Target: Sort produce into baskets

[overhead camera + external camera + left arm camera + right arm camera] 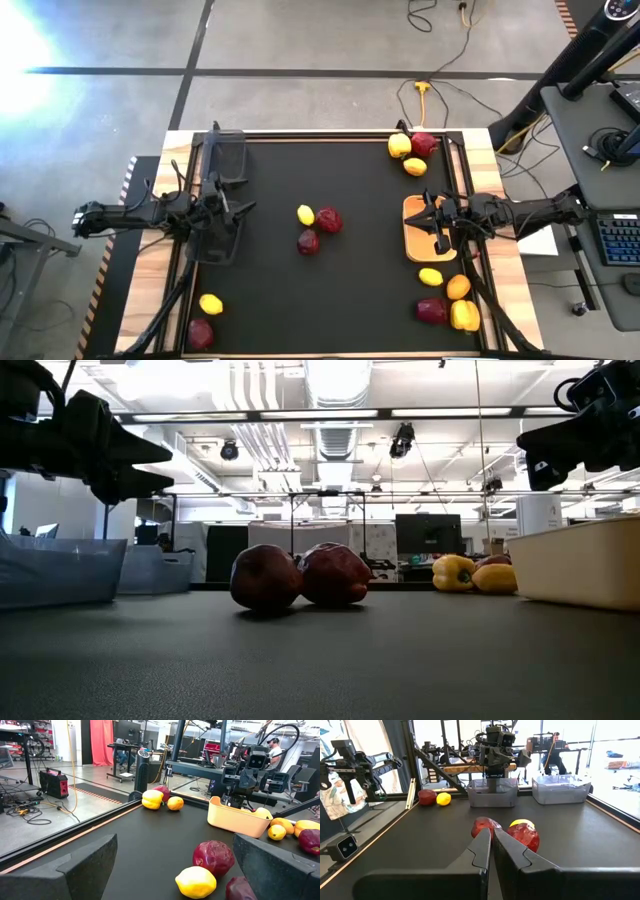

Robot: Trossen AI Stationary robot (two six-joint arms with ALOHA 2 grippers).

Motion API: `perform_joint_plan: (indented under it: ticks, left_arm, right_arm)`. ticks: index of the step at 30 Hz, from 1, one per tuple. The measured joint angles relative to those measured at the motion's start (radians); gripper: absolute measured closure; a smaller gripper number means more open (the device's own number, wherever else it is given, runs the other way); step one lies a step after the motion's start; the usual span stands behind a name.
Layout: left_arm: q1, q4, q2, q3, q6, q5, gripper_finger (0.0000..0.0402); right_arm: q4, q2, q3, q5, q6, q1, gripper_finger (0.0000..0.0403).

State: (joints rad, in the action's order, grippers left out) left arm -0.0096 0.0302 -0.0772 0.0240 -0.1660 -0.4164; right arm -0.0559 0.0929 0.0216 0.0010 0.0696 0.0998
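Note:
Three pieces of produce lie mid-table: a yellow lemon (pixel 305 215) and two dark red pieces (pixel 329 220) (pixel 308 241). Further groups lie at the far right (pixel 412 150), near right (pixel 447 298) and near left (pixel 205 318). My left gripper (pixel 243 208) is open and empty, above the nearer clear grey plastic basket (pixel 215 245); in its wrist view (pixel 175 842) it faces the centre produce. My right gripper (pixel 428 215) is shut and empty above the orange-tan basket (pixel 420 245); its wrist view (pixel 491 836) shows the centre produce too.
A second clear grey plastic basket (pixel 228 158) stands at the far left. The black mat's raised frame (pixel 330 136) borders the work area. Bare mat lies between the centre produce and the near edge. A person sits in the room behind (pixel 555 750).

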Motion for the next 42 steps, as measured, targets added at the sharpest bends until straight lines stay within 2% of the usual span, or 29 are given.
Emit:
perform_joint_plan:
  ticks: [32, 34, 39, 42]
  left_arm:
    - [0.0, 0.0, 0.0, 0.0, 0.0, 0.0, 0.0024]
    - [0.0, 0.0, 0.0, 0.0, 0.0, 0.0, 0.0024]
    - [0.0, 0.0, 0.0, 0.0, 0.0, 0.0, 0.0024]
    - [0.0, 0.0, 0.0, 0.0, 0.0, 0.0, 0.0024]
  right_arm:
    - [0.0, 0.0, 0.0, 0.001, 0.001, 0.0, 0.039]
    - [-0.006, 0.0, 0.0, 0.058, 0.042, 0.0, 0.039]
    - [-0.001, 0.0, 0.0, 0.358, 0.252, 0.0, 0.039]
    - [-0.003, 0.0, 0.0, 0.445, 0.302, 0.0, 0.039]
